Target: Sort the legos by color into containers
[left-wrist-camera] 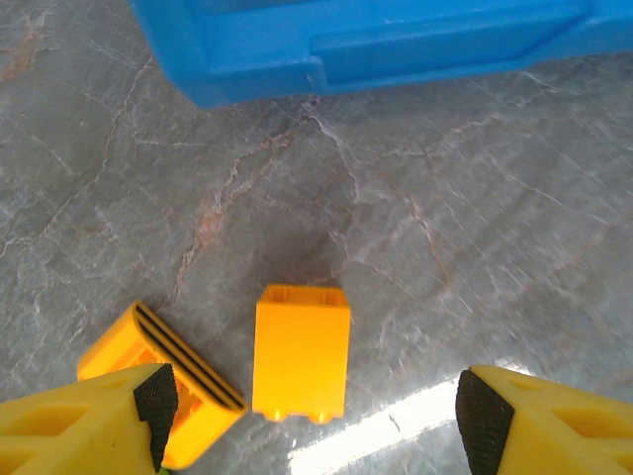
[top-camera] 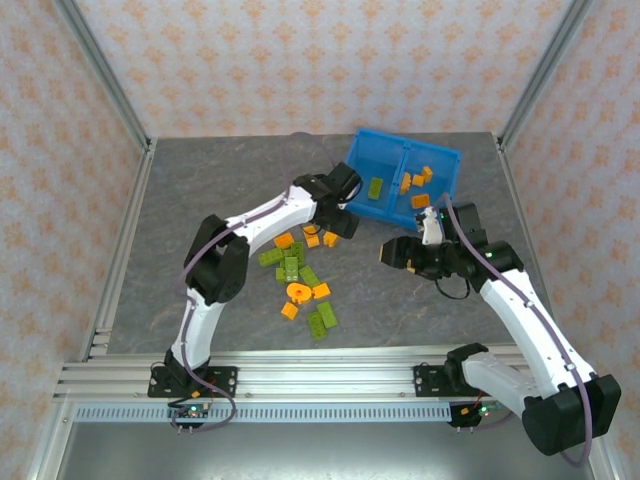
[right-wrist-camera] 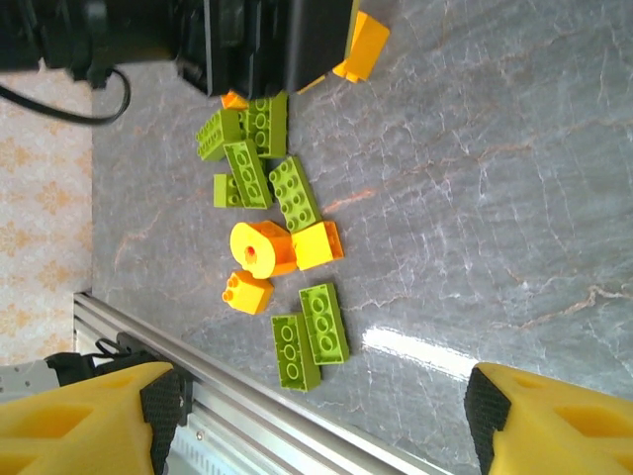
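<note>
- Left gripper (top-camera: pixel 340 222): arm stretched out across the counter (top-camera: pixel 200 200), tip low, just off the near-left corner of the blue bin (top-camera: pixel 368 160).
- Left wrist view: fingers (left-wrist-camera: pixel 109 421) released and spread wide, gripping nothing. One orange brick (left-wrist-camera: pixel 302 351) lies flat on the counter in the gap. A second orange brick (left-wrist-camera: pixel 124 346) sits right at one finger; can't tell if they touch. The bin wall is just ahead.
- Legos: loose pile (top-camera: pixel 300 275) mid-counter, lime and orange mixed, on the near side of the left gripper. An orange ring (top-camera: pixel 298 292) is in the pile, with a lime pair (top-camera: pixel 321 319) side by side at its near edge.
- Bin: far-right part of the counter, turned at an angle. The left compartment holds one lime brick (top-camera: pixel 375 187). The right compartment holds several orange pieces (top-camera: pixel 415 182).
- Right gripper (top-camera: pixel 392 252): above the counter just in front of the bin, pointing toward the pile.
- Right wrist view: fingers (right-wrist-camera: pixel 109 421) released, wide apart, empty. The pile is ahead of them, well apart.
</note>
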Controlling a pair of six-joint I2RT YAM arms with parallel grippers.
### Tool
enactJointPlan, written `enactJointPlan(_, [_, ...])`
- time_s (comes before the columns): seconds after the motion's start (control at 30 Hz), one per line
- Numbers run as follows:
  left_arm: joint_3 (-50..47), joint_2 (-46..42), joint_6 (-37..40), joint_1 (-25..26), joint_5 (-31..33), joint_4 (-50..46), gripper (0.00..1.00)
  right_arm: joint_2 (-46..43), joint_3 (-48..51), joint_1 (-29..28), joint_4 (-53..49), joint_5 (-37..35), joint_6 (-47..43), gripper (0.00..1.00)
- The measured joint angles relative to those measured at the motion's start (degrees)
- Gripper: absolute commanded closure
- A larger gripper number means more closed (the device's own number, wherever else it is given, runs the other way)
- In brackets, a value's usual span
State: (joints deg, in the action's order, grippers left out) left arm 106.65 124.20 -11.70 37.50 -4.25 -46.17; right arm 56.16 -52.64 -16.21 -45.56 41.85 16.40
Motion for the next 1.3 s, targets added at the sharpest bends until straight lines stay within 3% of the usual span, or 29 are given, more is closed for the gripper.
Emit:
enactJointPlan(0.37, [4.83,7.65,0.79,0.0,1.7,-3.82,0.44,0.17,0.02,0.0,-0.31,-1.79,-0.02,0.22])
enactJointPlan(0.53, [4.07,8.13,-0.07,0.0,0.2,-3.96,0.65,0.63,0.02,0.0,-0.28,-2.51,0.04,0.22])
enactJointPlan(0.6, [3.98,8.09,-0.28,0.02,-0.22,-3.87,0.69,0.68,0.02,0.0,-0.31,-2.95,0.04,0.22])
enactJointPlan(0.77, [2.95,6.99,-0.44,0.94,-2.32,-2.8,0.69,0.57,-0.39,0.0,-0.87,-4.7,0.26,0.21])
enactJointPlan(1.0, [3.39,-1.03,-0.33,7.23,-3.21,1.68,0.69,-6.82,-0.74,0.0,-1.14,-13.31,3.39,0.19])
enactJointPlan(1.17, [11.15,-2.19,0.9,11.47,-2.36,11.69,0.68,-16.55,0.28,0.0,0.13,-22.25,7.23,0.15])
enactJointPlan(1.3, [24.9,6.12,1.99,12.02,-0.15,18.43,0.68,-22.05,2.34,0.0,0.55,-26.27,9.68,0.15])
